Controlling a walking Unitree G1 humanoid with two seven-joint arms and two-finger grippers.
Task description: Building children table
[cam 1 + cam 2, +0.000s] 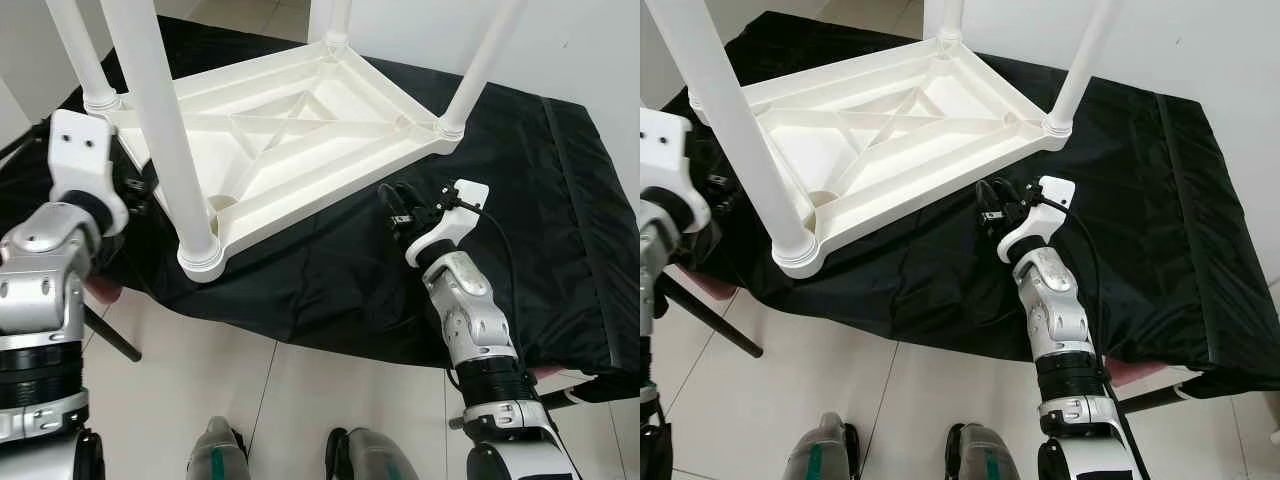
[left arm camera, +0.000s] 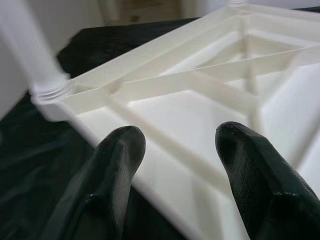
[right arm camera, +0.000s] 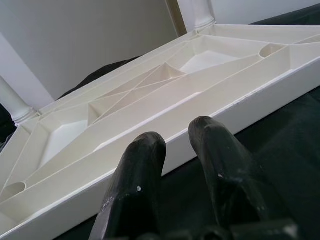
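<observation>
We have the black fabric sheet [image 1: 330, 270] draped over a low surface, and on it the white moulded plastic children's table [image 1: 290, 130] lies upside down, its ribbed underside facing up and four white tubular legs [image 1: 160, 130] standing in the corner sockets. So far as we can judge, all four legs are seated and what remains is checking them and turning the table over.

Our right gripper [image 1: 992, 208] hovers just off the long side rail, with its two black fingers [image 3: 142, 170] a little apart and holding nothing; the rail runs straight across just beyond their tips, and the black cloth lies beneath them. Our left gripper [image 2: 177, 145] is near the adjoining short side, its fingers [image 2: 117, 155] spread wide and empty, the rim of the table crossing between and ahead of them and one leg's threaded collar [image 2: 49, 90] off to the side of the tips.

What worries us here:
- The cloth looks slick and loose, so a push on one rail could slide the whole table away from the fingers instead of letting us grip it.
- A leg not fully home could tilt or drop out when we lift.
- The tall near leg stands close to our left arm, and a careless swing could knock it.
- Fingers closing low could pinch the fabric along with the rail.
</observation>
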